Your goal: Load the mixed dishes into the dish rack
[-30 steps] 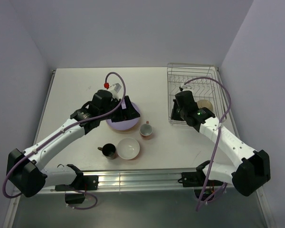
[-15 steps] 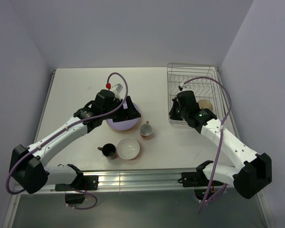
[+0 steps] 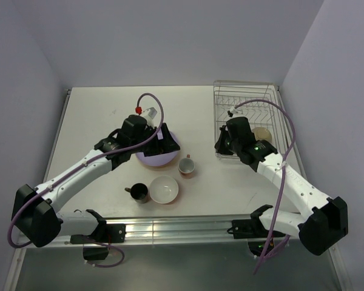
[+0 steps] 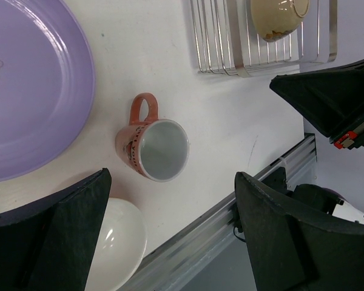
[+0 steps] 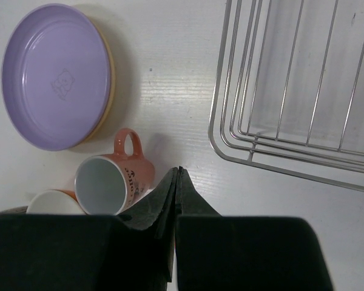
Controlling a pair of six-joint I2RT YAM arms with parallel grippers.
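Pink mug (image 4: 153,148) (upright) beside lilac plate (image 4: 30,91)

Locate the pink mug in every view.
Top external: pink mug mid-table, by the lilac plate's near right edge.
Left wrist: pink mug at centre, right of the lilac plate.
Right wrist: pink mug lower left, below the lilac plate.
Shared landmark: the lilac plate.

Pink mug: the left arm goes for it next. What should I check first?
1. Left jaws open: ok.
2. Pink mug upright, apart from lilac plate and white bowl: ok.
3. Left jaws down around mug: not ok, they hang above it.
4. Dish rack has free room beside orange bowl: ok.
5. Right jaws shut, empty: ok.
6. Right arm out of the way to the rack: likely not ok, it hangs over the rack's near left corner.
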